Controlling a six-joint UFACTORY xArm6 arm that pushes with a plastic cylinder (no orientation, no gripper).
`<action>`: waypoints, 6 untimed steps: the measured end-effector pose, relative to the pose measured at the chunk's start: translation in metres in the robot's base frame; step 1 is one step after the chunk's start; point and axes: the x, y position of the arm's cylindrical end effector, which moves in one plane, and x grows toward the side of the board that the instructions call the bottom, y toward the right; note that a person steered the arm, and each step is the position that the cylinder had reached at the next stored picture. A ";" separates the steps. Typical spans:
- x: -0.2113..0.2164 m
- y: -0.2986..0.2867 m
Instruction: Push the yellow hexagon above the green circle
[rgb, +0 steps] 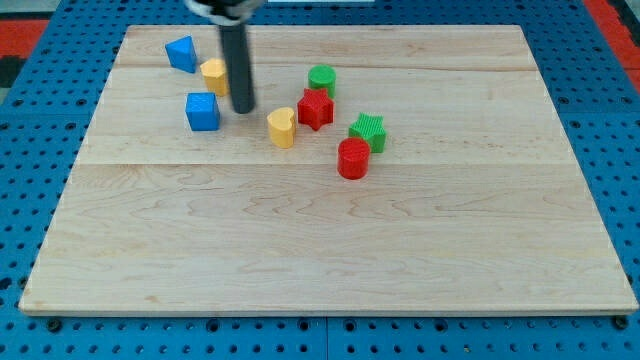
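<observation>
The yellow hexagon (214, 76) lies near the view's top left, partly hidden by my rod. My tip (243, 109) rests on the board just right of and below it, and right of the blue cube (203, 111). The green circle (322, 79) lies further right, above the red star (316, 108).
A blue wedge-like block (181, 53) lies at the top left. A yellow heart (282, 127) lies right of my tip. A red cylinder (353, 158) and a green star (369, 131) lie near the middle. The wooden board (330, 250) sits on a blue pegboard.
</observation>
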 end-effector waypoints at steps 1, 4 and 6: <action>-0.030 -0.053; -0.094 0.026; -0.047 -0.008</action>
